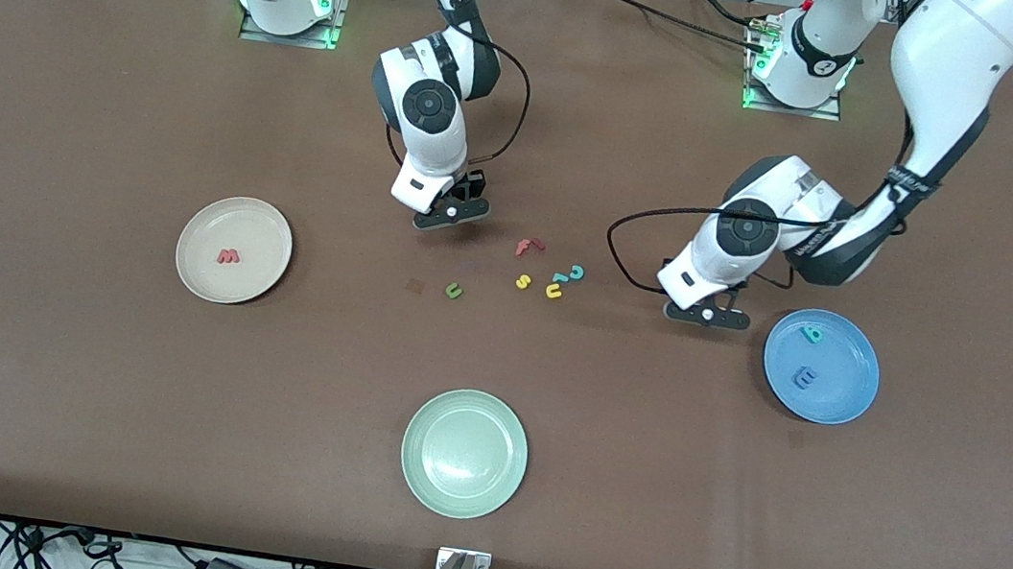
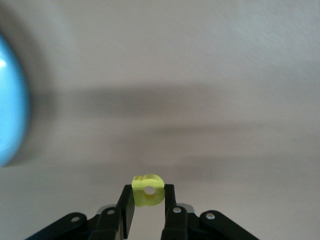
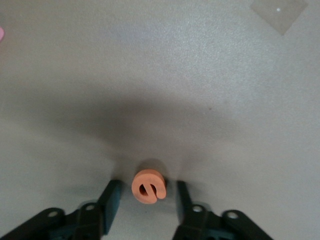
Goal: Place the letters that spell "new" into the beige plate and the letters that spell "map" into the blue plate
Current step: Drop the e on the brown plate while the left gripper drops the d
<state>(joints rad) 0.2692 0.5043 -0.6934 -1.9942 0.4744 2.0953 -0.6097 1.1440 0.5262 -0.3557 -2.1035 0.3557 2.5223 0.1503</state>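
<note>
Plates: three — beige plate point(image 1: 233, 249), blue plate point(image 1: 821, 366), green plate point(image 1: 464, 453).
Letters in beige plate: one — red w point(image 1: 228, 256).
Letters in blue plate: two — teal p point(image 1: 812, 334), blue m point(image 1: 805, 377).
Loose letters on bench: seven — green n point(image 1: 453, 291), red f point(image 1: 528, 247), one more red piece, yellow s point(image 1: 523, 281), yellow u point(image 1: 554, 291), teal c point(image 1: 576, 273), one more teal piece point(image 1: 559, 278).
Letters at end effectors: two — yellow a point(image 2: 148, 190), orange e point(image 3: 148, 187).
Arms: two.
</note>
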